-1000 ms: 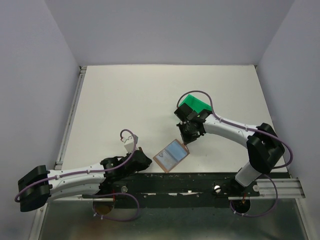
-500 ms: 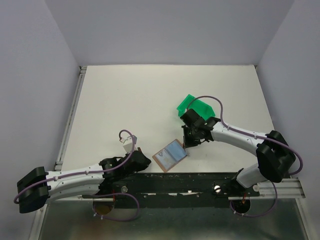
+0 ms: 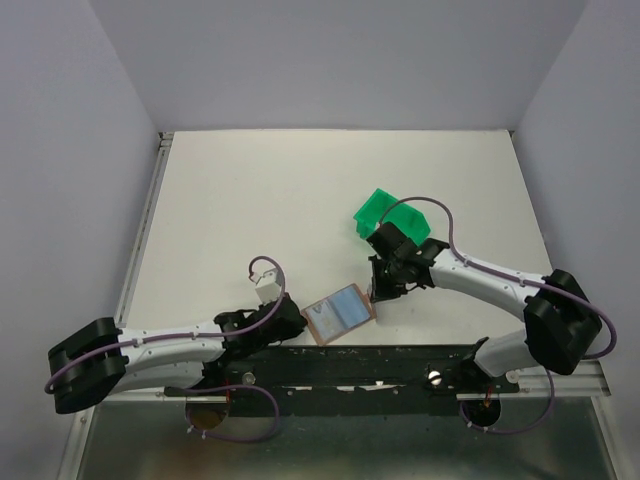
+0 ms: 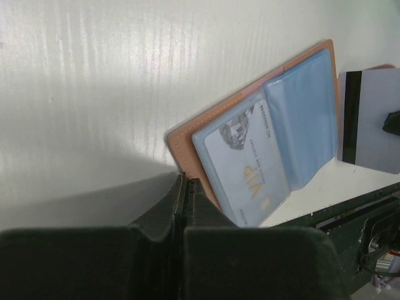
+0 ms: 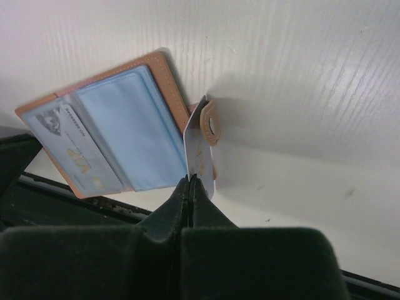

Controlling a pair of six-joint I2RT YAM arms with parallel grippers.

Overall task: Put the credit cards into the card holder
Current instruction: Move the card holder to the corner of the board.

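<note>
The card holder (image 3: 339,314) lies open at the table's (image 3: 250,200) near edge. The left gripper (image 4: 187,182) is pressed together at its left border, and a credit card (image 4: 240,162) sits tucked in its left sleeve. At its right edge, by the snap tab (image 5: 209,122), the right gripper (image 5: 189,181) pinches a second card (image 5: 201,156).

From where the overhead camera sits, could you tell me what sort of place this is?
Probably a robot test cell: a plain white table boxed in by blank walls, a left arm and a right arm bolted to a black rail, and props: a card holder, a credit card, a green bin.
</note>
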